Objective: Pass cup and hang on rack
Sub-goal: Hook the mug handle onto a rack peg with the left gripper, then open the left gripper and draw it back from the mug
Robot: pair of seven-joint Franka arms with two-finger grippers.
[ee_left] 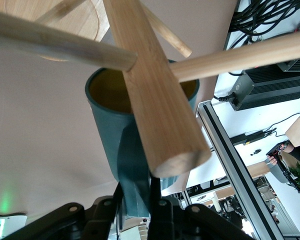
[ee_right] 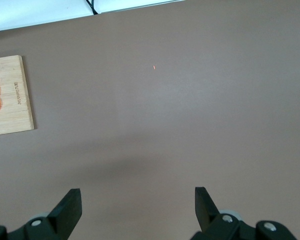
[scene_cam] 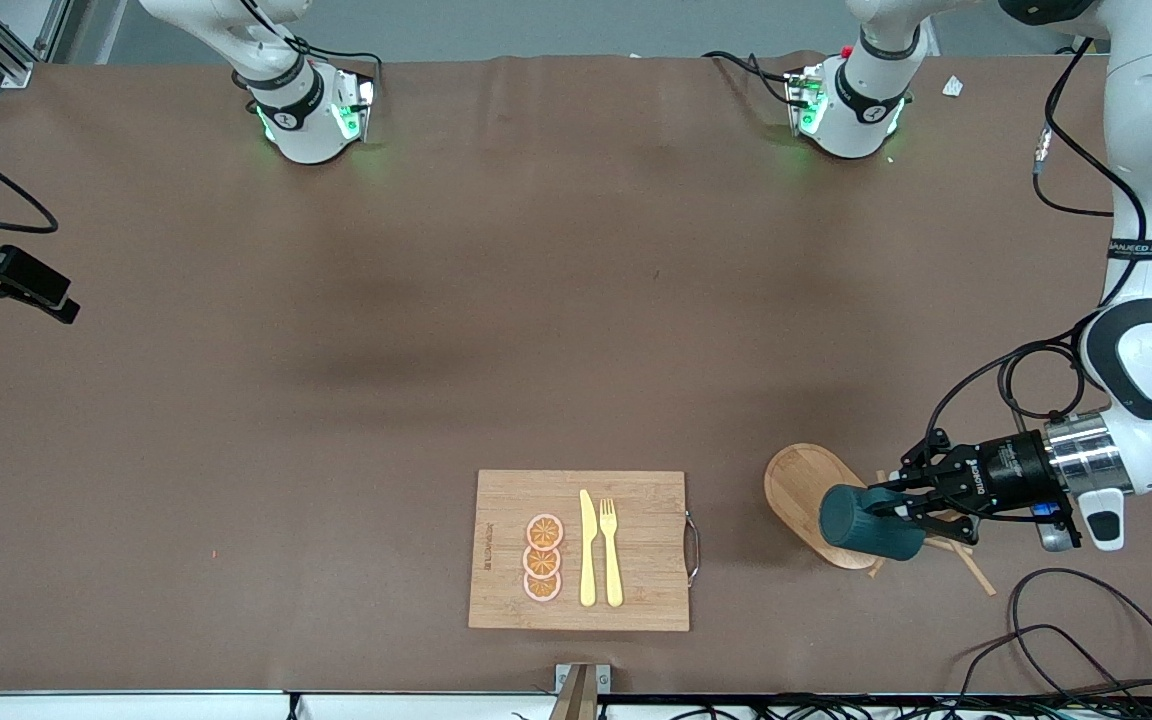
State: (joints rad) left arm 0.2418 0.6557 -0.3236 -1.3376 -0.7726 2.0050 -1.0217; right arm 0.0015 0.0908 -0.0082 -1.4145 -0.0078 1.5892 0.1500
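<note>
My left gripper [scene_cam: 911,510] is shut on the side handle of the dark teal cup [scene_cam: 861,522] and holds it on its side over the wooden rack's oval base [scene_cam: 798,482]. In the left wrist view the fingers [ee_left: 160,210] pinch the teal handle, and the cup [ee_left: 115,145] shows its mustard inside. The rack's round post [ee_left: 155,95] crosses right in front of the cup's mouth, with thin pegs [ee_left: 55,42] on either side. My right gripper [ee_right: 138,205] is open and empty, high over bare table toward the right arm's end.
A rectangular cutting board [scene_cam: 636,550] with orange slices, a yellow knife and a fork lies near the table's front edge; it also shows in the right wrist view [ee_right: 10,95]. Loose black cables [scene_cam: 1086,640] lie at the left arm's end of the table.
</note>
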